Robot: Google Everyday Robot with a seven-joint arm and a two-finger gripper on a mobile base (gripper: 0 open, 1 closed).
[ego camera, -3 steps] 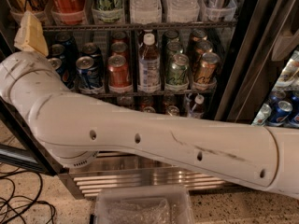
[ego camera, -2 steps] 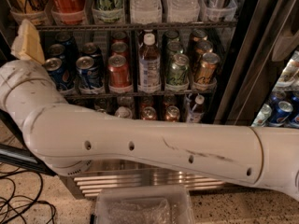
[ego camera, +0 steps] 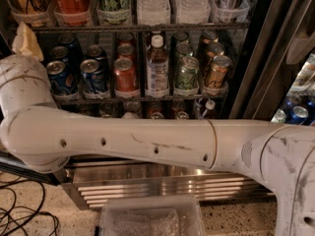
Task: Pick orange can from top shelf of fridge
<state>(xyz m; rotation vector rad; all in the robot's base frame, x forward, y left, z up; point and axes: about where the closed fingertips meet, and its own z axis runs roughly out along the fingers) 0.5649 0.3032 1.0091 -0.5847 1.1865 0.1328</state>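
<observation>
The orange can point(ego camera: 125, 75) stands upright at the front of its row on a shelf point(ego camera: 147, 100) of the fridge point(ego camera: 248, 77), with more orange-red cans lined up behind it. Blue cans point(ego camera: 92, 76) are on its left and a clear labelled bottle point(ego camera: 157, 68) on its right. My white arm point(ego camera: 147, 144) crosses the whole view below this shelf. Only a cream part of my gripper point(ego camera: 27, 41) shows, at the upper left in front of the fridge's left edge. It is well left of the orange can and not touching it.
A green can point(ego camera: 187, 75) and a gold can point(ego camera: 216, 73) stand right of the bottle. The rack above holds a tall Coca-Cola can point(ego camera: 73, 1) and water bottles point(ego camera: 155, 1). A clear plastic bin point(ego camera: 152, 218) and cables point(ego camera: 19, 215) lie on the floor by the steel grille point(ego camera: 172, 186).
My arm has swung more level across the view, and its elbow has shifted left. The gripper part has moved slightly left and down. The cans have not moved.
</observation>
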